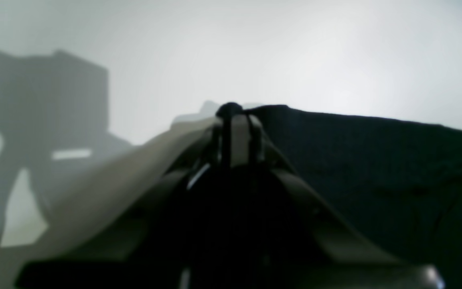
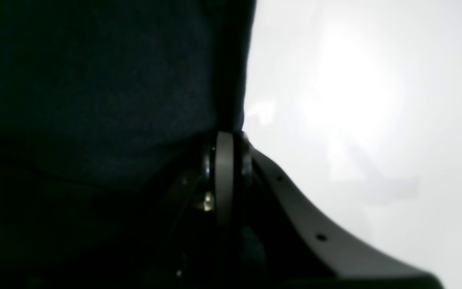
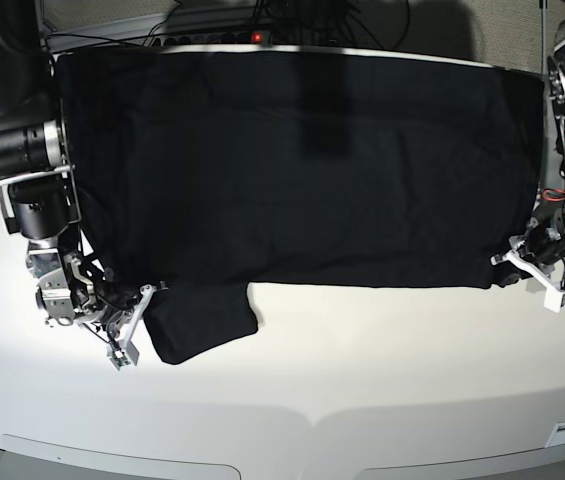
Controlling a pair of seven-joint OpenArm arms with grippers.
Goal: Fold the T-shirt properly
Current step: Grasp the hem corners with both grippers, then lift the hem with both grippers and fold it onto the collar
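Sleeve of the black T-shirt points toward the table's near edge, both grippers pinching cloth.

Left gripper and right gripper should probably lift together, keeping the hem between them taut; the shirt's far side is in view, its print unseen.

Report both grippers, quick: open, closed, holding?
Left gripper: closed, pinching the black T-shirt at a corner.
Right gripper: closed, pinching the T-shirt's edge beside a sleeve.
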